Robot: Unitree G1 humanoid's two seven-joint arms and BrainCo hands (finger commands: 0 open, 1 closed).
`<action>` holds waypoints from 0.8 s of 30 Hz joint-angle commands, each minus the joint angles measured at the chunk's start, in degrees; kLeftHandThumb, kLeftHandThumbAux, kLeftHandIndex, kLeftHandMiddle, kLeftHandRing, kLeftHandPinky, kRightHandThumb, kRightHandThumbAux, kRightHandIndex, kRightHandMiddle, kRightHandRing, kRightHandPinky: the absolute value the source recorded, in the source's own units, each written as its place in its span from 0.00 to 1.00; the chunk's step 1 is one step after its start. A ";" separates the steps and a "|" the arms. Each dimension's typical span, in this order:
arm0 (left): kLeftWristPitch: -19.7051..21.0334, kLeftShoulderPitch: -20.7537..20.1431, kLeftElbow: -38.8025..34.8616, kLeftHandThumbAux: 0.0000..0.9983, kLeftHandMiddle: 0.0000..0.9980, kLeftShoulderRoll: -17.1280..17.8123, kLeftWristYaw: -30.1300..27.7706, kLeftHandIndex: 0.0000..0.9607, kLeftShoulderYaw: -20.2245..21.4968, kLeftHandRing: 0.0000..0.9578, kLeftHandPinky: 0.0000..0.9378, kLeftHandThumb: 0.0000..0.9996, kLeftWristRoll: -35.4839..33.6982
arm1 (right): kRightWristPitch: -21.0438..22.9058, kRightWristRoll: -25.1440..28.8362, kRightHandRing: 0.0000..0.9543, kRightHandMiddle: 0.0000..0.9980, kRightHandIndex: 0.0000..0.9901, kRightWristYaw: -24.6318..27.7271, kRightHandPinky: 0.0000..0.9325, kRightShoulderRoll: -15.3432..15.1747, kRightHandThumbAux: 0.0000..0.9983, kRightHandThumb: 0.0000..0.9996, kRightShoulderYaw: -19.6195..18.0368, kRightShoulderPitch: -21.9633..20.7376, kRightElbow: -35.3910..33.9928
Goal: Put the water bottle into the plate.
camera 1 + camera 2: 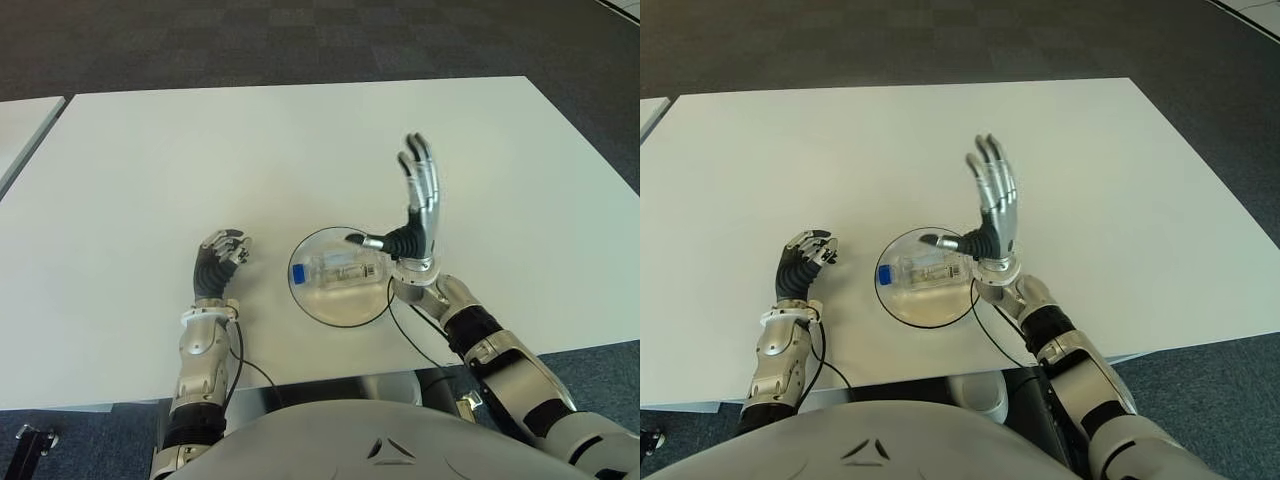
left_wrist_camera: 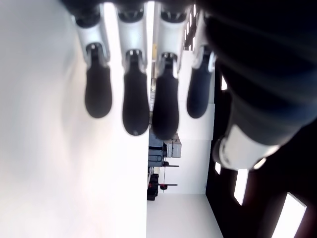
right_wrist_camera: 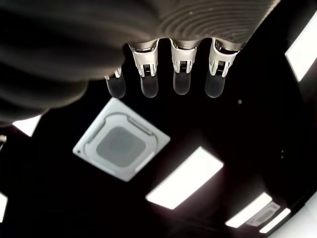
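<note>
A clear water bottle (image 1: 335,271) with a blue cap lies on its side in the round glass plate (image 1: 337,309) near the table's front edge. My right hand (image 1: 412,220) stands just right of the plate, fingers (image 3: 181,79) straight and pointing up, thumb reaching over the plate's rim, holding nothing. My left hand (image 1: 218,262) shows to the left of the plate on the white table (image 1: 200,160). Its fingers (image 2: 135,99) are curled with nothing in them.
The white table has bare surface behind and to both sides of the plate. A second white table's corner (image 1: 25,115) shows at the far left. Dark carpet (image 1: 300,40) lies beyond. A black cable (image 1: 410,335) runs along my right wrist.
</note>
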 commanded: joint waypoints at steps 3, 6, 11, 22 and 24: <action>1.40 0.76 1.06 0.71 0.62 -0.14 0.28 0.45 -0.22 0.63 0.63 0.71 0.26 | -8.73 16.38 0.00 0.00 0.01 9.18 0.04 2.26 0.72 0.26 -5.99 2.69 -0.50; 1.34 0.82 0.99 0.71 0.62 -0.14 0.36 0.45 -0.25 0.62 0.63 0.71 0.39 | -10.37 25.15 0.02 0.04 0.08 15.28 0.10 4.98 0.81 0.24 -7.78 4.84 -1.10; 1.52 0.84 0.92 0.71 0.61 -0.15 0.56 0.45 -0.25 0.62 0.62 0.71 0.55 | -14.03 39.28 0.11 0.13 0.19 26.77 0.22 6.64 0.88 0.26 -10.21 7.99 1.92; 2.19 0.90 0.47 0.71 0.62 -0.29 0.42 0.45 -0.16 0.62 0.62 0.71 0.08 | -6.95 58.51 0.28 0.29 0.34 49.15 0.36 8.21 0.83 0.28 -15.82 12.96 -2.09; 2.12 0.91 0.45 0.71 0.62 -0.28 0.38 0.45 -0.17 0.63 0.63 0.71 0.08 | -4.94 59.73 0.33 0.34 0.39 52.15 0.41 8.54 0.83 0.25 -17.22 13.37 -2.88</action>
